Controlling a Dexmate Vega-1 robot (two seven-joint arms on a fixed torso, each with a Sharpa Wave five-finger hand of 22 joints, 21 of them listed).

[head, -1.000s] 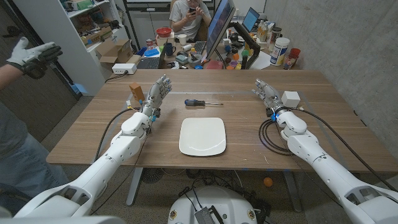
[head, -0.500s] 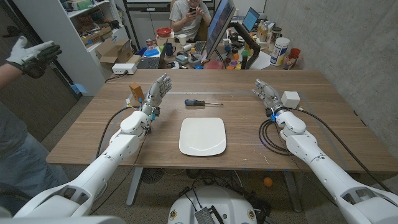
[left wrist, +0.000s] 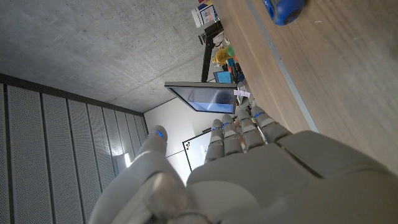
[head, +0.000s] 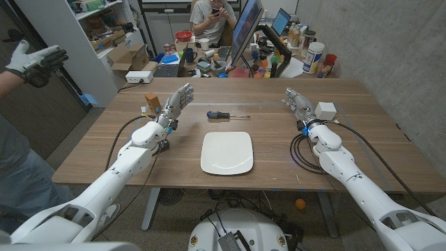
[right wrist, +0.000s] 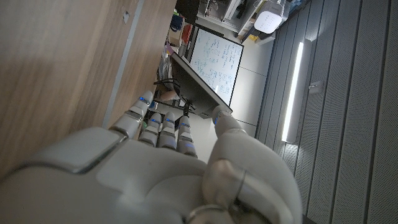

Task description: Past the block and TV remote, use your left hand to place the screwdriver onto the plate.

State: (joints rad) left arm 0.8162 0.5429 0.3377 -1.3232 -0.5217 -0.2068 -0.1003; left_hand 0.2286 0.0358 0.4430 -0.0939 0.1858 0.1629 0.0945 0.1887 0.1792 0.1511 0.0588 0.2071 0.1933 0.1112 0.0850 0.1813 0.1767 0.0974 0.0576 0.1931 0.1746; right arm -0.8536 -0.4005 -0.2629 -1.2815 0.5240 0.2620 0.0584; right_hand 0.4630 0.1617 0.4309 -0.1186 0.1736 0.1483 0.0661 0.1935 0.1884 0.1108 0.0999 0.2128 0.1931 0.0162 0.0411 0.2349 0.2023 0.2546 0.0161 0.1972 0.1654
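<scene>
Screwdriver (head: 221,115) flat on table (head: 348,150), blue-black handle toward left, at 12 o'clock from white plate (head: 227,153), untouched; left hand (head: 174,104) at its 9 o'clock, fingers apart, holding nothing, wooden block (head: 152,102) just beyond; right hand (head: 298,104) at 3 o'clock, likewise spread, near white box (head: 325,110).

Office-lab: monitor (head: 245,31), cluttered desk (head: 209,59), shelves (head: 97,17), concrete wall (head: 390,42).
</scene>
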